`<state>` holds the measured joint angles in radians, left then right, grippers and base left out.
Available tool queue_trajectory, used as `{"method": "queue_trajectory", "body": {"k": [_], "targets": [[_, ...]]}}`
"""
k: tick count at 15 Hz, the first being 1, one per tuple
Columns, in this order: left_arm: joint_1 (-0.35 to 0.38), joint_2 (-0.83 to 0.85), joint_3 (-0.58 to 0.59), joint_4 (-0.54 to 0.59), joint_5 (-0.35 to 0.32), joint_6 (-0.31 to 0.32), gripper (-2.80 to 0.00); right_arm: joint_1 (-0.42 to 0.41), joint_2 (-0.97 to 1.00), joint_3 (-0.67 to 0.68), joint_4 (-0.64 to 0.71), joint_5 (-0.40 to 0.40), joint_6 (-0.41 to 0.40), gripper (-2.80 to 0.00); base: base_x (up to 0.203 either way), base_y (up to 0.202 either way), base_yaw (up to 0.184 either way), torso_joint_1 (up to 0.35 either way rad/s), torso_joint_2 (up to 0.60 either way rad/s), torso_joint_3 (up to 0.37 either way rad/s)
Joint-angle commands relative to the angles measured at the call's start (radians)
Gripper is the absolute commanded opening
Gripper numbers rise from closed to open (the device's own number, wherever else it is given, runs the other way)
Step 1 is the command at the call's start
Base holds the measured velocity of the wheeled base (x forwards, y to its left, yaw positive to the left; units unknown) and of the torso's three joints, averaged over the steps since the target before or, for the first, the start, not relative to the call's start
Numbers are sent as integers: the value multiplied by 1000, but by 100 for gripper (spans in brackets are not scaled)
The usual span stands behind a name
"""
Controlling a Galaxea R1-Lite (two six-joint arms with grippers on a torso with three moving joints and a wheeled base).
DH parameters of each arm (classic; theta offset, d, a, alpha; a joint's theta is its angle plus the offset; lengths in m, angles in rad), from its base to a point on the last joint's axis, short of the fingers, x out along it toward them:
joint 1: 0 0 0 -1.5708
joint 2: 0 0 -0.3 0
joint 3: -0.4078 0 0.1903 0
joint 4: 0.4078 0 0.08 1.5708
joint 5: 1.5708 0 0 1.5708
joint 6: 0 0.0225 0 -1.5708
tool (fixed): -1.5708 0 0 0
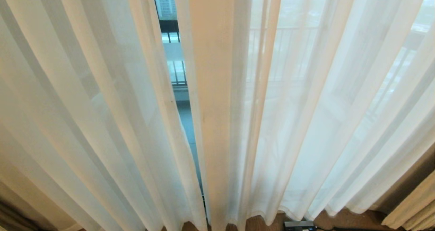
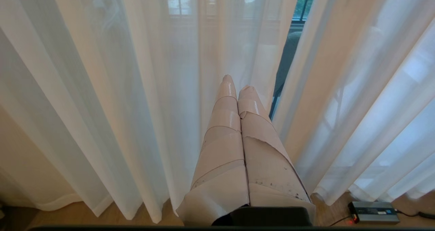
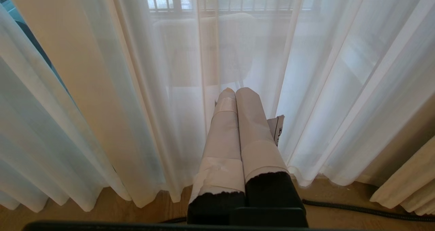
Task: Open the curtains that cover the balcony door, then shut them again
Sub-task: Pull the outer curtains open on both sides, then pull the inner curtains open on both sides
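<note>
Wooden floor (image 3: 102, 214) underfoot, daylight through tall glass behind. Hanging down to that floor, the curtains (image 1: 299, 122): sheer white panels in deep pleats across almost the whole head view, with an edge of thicker cream drape (image 1: 414, 207) at the lower right corner. Drawn nearly together, but parted by one narrow slit just left of the middle. Through that slit, a strip of the balcony door (image 1: 169, 23), its dark frame bar crossing the clear glass, and black railing (image 1: 178, 75) farther out; more railing dimly visible through the sheer cloth to the right. On the floor by the right panel's hem, a small dark box (image 1: 299, 225) with a cable (image 3: 357, 209) running off along the boards.

Neither arm in the head view. In the left wrist view, the left hand (image 2: 238, 82) clenched, tape-wrapped fingers (image 2: 224, 122) pressed together with nothing between, tips close before the sheer folds beside the slit. In the right wrist view, the right hand (image 3: 236, 91) likewise clenched and empty, wrapped fingers side by side, pointing at the right sheer panel; contact with the cloth not discernible for either.
</note>
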<state>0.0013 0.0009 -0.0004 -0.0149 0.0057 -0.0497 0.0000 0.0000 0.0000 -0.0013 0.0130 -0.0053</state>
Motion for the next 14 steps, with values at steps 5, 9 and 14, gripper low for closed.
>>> {"method": "queue_trajectory", "body": {"k": [5,9,14], "targets": [[0,-1,0,0,0,-1,-280,0,0,0,0,1,1,-280,0,0,0,0,0,0],[0,-1,0,0,0,0,-280,0,0,0,0,1,-1,-280,0,0,0,0,0,0],[0,-1,-1,1,0,2,-280,0,0,0,0,1,-1,-280,0,0,0,0,0,0]]}}
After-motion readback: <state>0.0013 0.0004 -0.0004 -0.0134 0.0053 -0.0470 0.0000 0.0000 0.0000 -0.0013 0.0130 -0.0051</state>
